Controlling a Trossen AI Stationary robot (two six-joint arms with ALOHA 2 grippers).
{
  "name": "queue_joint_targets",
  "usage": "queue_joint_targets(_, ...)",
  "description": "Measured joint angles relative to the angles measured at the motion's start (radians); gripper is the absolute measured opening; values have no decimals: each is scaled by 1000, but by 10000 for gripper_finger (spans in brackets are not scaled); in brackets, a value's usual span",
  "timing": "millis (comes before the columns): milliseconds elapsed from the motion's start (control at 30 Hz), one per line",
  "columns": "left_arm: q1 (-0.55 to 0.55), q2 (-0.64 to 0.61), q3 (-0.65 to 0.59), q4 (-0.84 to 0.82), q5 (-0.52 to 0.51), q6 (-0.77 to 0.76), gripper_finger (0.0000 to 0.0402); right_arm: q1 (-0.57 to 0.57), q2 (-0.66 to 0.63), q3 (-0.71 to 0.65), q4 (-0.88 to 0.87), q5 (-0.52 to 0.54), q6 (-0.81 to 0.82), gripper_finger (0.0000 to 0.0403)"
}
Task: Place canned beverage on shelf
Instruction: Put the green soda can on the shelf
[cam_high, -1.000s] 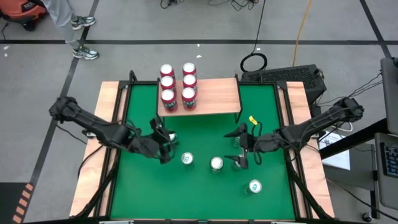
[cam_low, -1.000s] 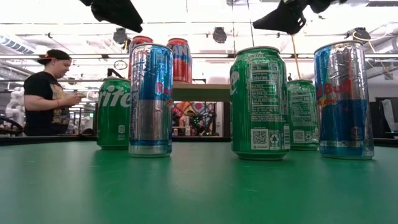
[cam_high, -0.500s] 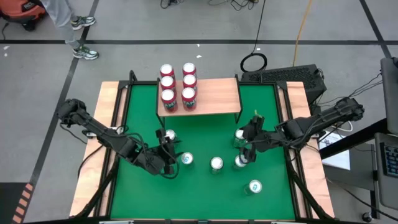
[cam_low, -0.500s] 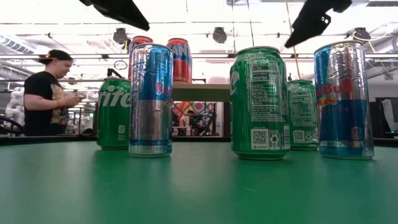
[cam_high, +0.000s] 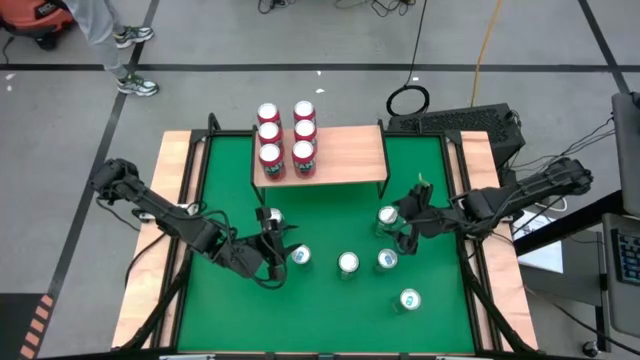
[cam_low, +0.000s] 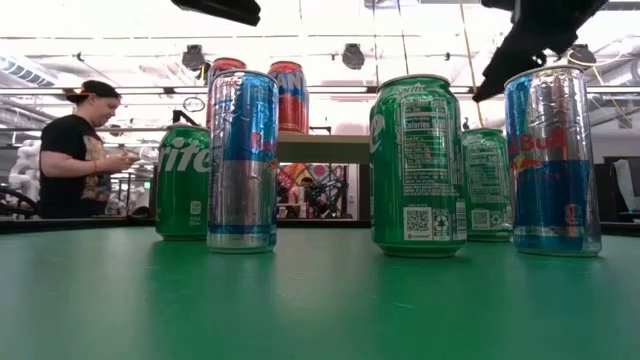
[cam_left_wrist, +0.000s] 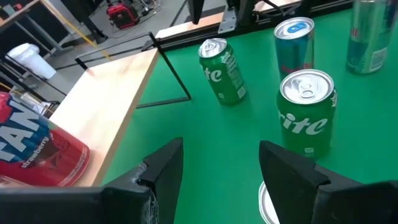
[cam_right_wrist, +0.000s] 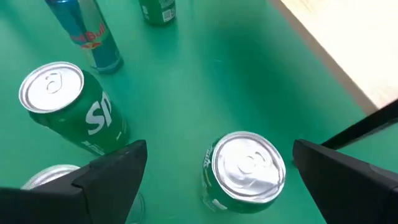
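As our right gripper (cam_right_wrist: 211, 168), jaws wide open, has moved back over the green can (cam_right_wrist: 245, 168) nearest the shelf (cam_high: 345, 152), we judge its pickup comes next, while our left gripper (cam_left_wrist: 217, 168) waits half open, holding nothing.

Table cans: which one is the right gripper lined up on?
The green can nearest the shelf's right front leg. It shows between the right gripper's open fingers; the other five loose cans stand off to the side.

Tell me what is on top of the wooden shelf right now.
Six red cans stand in two columns on the shelf's left end, by the high view; the rest of the board is bare wood. The cans hide the wood beneath them.
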Motion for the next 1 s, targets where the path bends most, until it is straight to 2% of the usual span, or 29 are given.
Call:
queue_joint_targets(267, 21, 0, 0, 25, 2, 1, 202, -29, -38, -101, 73, 26, -11, 396)
queue_joint_targets(500, 58, 0, 0, 27, 5, -6, 202, -65, -38, -128, 107, -3, -50, 396)
queue_joint_targets(833, 85, 0, 0, 25, 17, -20, 202, -95, -38, -241, 237, -10, -27, 396)
queue_joint_targets(1000, 87, 0, 0, 31, 22, 2, 202, -98, -26, -263, 290, -60, -25, 396)
